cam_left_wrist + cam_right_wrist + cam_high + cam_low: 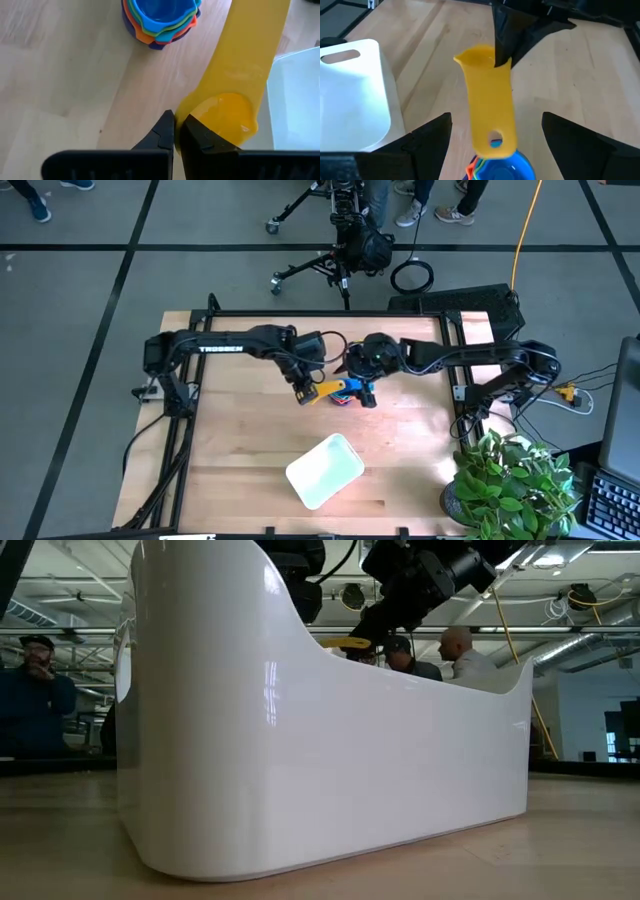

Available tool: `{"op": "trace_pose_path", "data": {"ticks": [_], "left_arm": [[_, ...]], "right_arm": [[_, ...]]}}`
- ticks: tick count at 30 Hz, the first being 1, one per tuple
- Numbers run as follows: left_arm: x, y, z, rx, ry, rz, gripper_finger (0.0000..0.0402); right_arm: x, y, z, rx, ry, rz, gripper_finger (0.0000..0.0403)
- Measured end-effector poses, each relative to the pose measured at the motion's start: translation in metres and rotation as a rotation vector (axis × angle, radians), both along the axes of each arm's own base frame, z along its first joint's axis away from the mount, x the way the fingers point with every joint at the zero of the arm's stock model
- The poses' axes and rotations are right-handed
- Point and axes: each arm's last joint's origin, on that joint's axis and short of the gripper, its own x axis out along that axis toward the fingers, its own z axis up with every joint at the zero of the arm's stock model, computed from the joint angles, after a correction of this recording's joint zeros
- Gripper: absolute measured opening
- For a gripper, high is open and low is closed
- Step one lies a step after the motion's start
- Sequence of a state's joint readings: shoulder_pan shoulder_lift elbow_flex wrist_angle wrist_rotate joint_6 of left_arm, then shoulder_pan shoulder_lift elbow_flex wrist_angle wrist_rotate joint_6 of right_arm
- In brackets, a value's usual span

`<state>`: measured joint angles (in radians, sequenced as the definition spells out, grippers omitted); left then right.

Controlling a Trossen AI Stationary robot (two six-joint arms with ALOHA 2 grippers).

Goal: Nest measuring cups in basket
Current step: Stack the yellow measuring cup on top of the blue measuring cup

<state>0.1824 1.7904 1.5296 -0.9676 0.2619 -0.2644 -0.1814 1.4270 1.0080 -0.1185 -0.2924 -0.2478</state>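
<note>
My left gripper (303,392) is shut on the yellow measuring cup (325,388) and holds it above the table's middle. The cup's long flat handle (492,117) reaches out over a nested stack of measuring cups (160,20). That stack has a light blue cup on top and stands on the wood. My right gripper (366,392) is open. In the right wrist view its fingers stand on either side of the yellow handle without touching it. The white basket (324,470) rests on the table nearer the near edge. My left gripper (177,131) pinches the yellow cup's bowl wall (186,107) on a side next to the handle, with one finger (205,140) inside the bowl and one outside. The cup is lifted clear. Its handle (250,35) points away from the fingers, toward the stack.
The basket (300,740) fills the low view, and people stand in the room behind it. A potted plant (510,480) sits at the table's near right corner. Bare wood lies between the stack and the basket (350,95).
</note>
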Motion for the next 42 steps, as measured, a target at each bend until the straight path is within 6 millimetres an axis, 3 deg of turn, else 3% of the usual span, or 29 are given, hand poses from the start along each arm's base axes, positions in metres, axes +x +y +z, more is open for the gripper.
{"op": "trace_pose_path", "data": {"ticks": [11,28,37,42], "left_arm": [[0.0038,0.0012,0.0014,0.008,-0.034,-0.003,0.0008],[0.0038,0.0012,0.0014,0.010,-0.035,-0.007,0.0008],[0.0039,0.0012,0.0014,0.014,-0.038,-0.015,0.0009],[0.0043,0.0010,0.0016,0.019,-0.044,-0.025,0.0064]], "right_arm": [[0.0086,0.0005,-0.0104,0.004,0.007,0.005,0.0284],[0.0088,0.0003,-0.0094,-0.036,-0.006,0.022,0.0126],[0.0084,0.0002,-0.0099,-0.064,-0.004,0.038,0.0124],[0.0079,-0.0021,-0.0101,-0.066,-0.002,0.033,0.0125]]}}
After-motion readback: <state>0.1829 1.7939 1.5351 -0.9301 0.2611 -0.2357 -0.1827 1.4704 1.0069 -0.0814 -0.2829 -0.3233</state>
